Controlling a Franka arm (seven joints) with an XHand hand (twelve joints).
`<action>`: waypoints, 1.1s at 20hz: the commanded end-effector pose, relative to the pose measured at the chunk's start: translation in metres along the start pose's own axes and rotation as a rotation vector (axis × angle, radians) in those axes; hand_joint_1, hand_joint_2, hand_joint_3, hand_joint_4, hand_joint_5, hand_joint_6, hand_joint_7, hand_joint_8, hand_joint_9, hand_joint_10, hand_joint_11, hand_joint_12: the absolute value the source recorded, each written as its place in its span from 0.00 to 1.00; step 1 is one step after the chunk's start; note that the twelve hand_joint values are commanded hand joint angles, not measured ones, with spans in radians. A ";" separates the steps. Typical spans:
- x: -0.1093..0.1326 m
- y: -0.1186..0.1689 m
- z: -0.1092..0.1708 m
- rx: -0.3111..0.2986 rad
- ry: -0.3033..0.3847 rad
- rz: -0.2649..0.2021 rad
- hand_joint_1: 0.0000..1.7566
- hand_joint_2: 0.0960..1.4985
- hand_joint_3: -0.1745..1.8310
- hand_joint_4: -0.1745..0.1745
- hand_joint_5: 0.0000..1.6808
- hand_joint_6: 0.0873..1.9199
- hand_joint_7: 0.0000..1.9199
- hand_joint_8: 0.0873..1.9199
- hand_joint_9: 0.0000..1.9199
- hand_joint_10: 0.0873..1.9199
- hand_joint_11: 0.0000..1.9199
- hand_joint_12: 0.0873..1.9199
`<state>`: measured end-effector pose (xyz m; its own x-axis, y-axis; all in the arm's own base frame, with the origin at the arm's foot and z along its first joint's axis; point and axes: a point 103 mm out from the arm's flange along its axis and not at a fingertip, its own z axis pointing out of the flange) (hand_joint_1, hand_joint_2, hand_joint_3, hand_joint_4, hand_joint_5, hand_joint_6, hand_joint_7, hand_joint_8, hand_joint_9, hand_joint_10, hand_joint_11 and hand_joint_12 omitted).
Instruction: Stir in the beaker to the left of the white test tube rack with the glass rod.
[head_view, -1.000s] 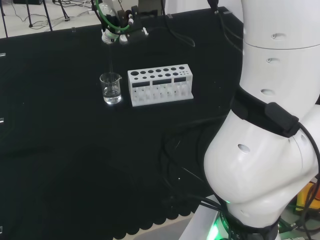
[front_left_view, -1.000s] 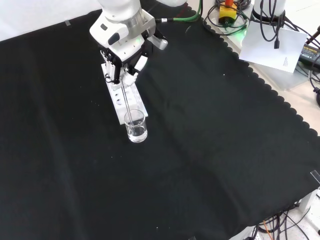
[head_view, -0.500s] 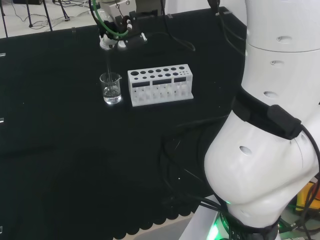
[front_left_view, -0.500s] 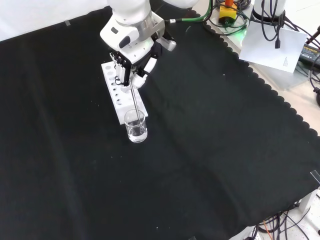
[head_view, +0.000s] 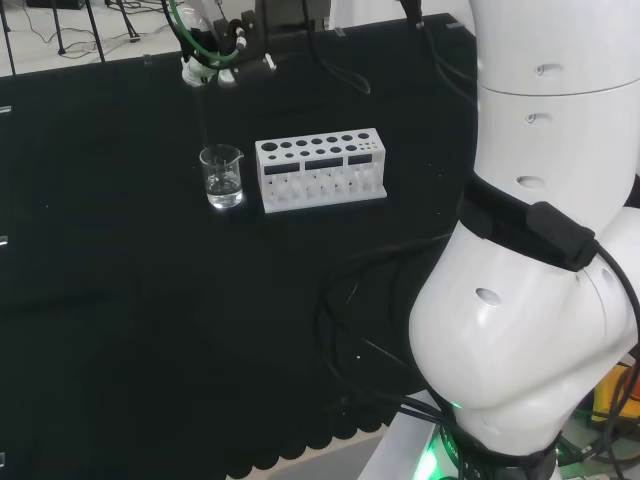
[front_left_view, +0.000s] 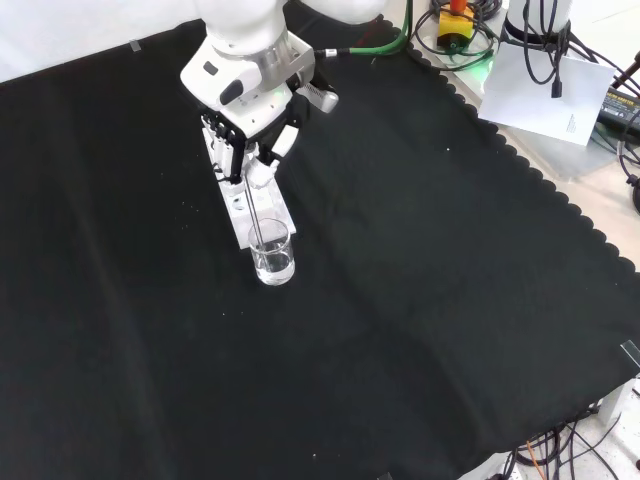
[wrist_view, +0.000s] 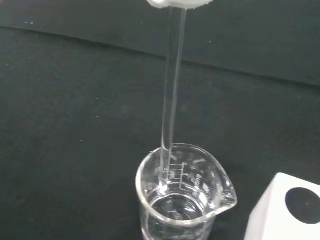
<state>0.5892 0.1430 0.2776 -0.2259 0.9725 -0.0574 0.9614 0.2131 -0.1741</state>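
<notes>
A clear glass beaker with a little clear liquid stands on the black cloth, left of the white test tube rack in the head view. The hand hovers above the beaker, fingers curled and pinching the top of the glass rod. The rod slants down, and its lower end is inside the beaker, close to the wall, as the rod in the wrist view shows. In the front view the hand covers much of the rack.
Black cloth spreads wide around the beaker and rack. The arm's big white links stand at the head view's right. Cables and a white sheet lie beyond the cloth's scalloped edge in the front view.
The hand has swung left in both the head and front views, tilting the rod; the rod's lower end stays inside the beaker. Beaker and rack have not moved.
</notes>
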 end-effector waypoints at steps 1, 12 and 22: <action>-0.030 -0.010 -0.001 0.006 0.002 0.044 0.75 0.69 0.05 0.00 0.77 0.03 0.62 0.48 0.82 0.43 0.84 0.30; -0.008 -0.034 0.004 0.018 -0.007 0.022 0.75 0.69 0.05 0.00 0.77 0.03 0.62 0.48 0.82 0.43 0.84 0.30; 0.002 -0.011 -0.005 -0.011 -0.012 -0.003 0.75 0.68 0.05 0.00 0.77 0.03 0.62 0.48 0.82 0.43 0.84 0.30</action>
<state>0.5685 0.1427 0.2850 -0.2259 0.9720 -0.0651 0.9621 0.2121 -0.1714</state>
